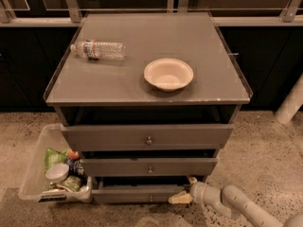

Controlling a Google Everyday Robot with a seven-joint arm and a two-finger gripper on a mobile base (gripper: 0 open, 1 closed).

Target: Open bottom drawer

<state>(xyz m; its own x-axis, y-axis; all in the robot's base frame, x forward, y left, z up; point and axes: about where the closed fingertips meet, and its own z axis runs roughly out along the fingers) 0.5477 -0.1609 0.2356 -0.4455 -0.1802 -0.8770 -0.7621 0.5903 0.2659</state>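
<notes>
The grey cabinet has three drawer fronts. The bottom drawer (142,193) is the narrowest and thinnest, lowest near the floor, with a tiny round knob (150,198) at centre; a dark gap shows above it. My gripper (183,191) comes in from the lower right on a pale arm (236,205). Its cream fingertips (178,198) sit at the right end of the bottom drawer front, one finger lying in front of the face and one reaching up toward the gap behind it.
The mid-sized drawer (149,166) and the widest top drawer (147,136) are above. A water bottle (98,49) and a cream bowl (168,74) lie on the cabinet top. A clear bin (40,171) with snacks stands at the left on the speckled floor.
</notes>
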